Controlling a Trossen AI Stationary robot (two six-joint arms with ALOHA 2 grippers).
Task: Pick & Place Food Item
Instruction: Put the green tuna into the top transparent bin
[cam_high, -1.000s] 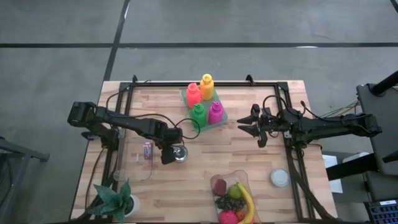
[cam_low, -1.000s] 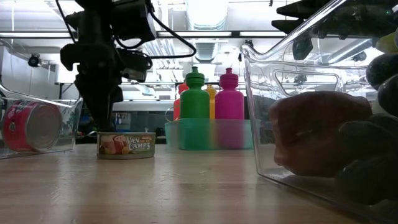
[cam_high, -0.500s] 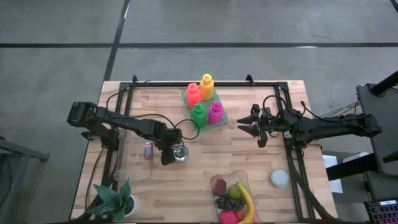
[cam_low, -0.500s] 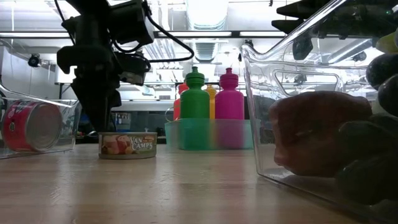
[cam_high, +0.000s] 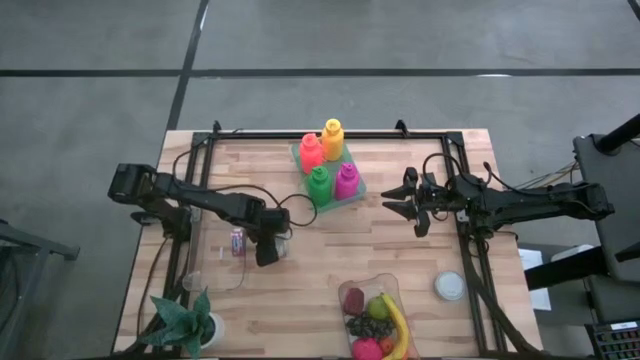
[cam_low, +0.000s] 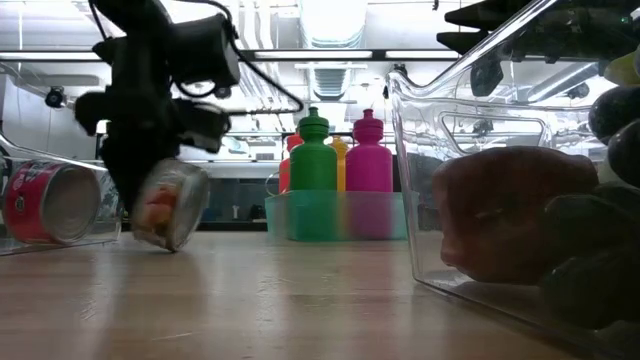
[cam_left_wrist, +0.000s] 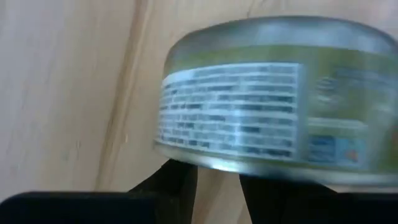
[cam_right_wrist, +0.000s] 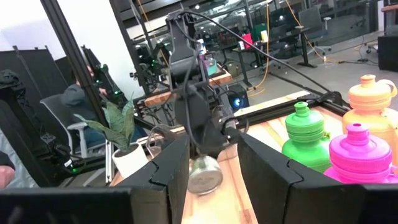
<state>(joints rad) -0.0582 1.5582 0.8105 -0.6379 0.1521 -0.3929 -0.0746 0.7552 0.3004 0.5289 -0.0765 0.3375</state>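
Observation:
A flat round food can (cam_low: 168, 208) with a printed label (cam_left_wrist: 236, 106) stands tipped up on the wooden table (cam_high: 330, 260), left of the middle. My left gripper (cam_left_wrist: 217, 186) points down at the can and covers most of it in the high view (cam_high: 272, 250). Its fingers are close together, with bare wood showing in the gap. The right wrist view shows the can's round face (cam_right_wrist: 205, 176) below that arm. My right gripper (cam_high: 392, 200) hovers level at the right, open, with nothing between its fingers. My left gripper comes from above, slanting down, and its fingertips (cam_left_wrist: 180, 180) meet the can at the rim (cam_left_wrist: 211, 163) of one flat face. Nothing shows between the fingers. The can is tilted against them. In the low view its lower edge (cam_low: 170, 246) looks to be on the table.
A clear bin (cam_high: 205, 250) at the left holds a red can (cam_low: 50, 205). A teal tray with several coloured bottles (cam_high: 328, 170) stands at the back. At the near edge are a clear container of fruit (cam_high: 375, 320), a potted plant (cam_high: 185, 320) and a white lid (cam_high: 449, 286).
My left gripper has sunk a little. The can lay flat just right of the fingers. It has since tipped up onto its edge and shifted toward the table's left edge, under the gripper.

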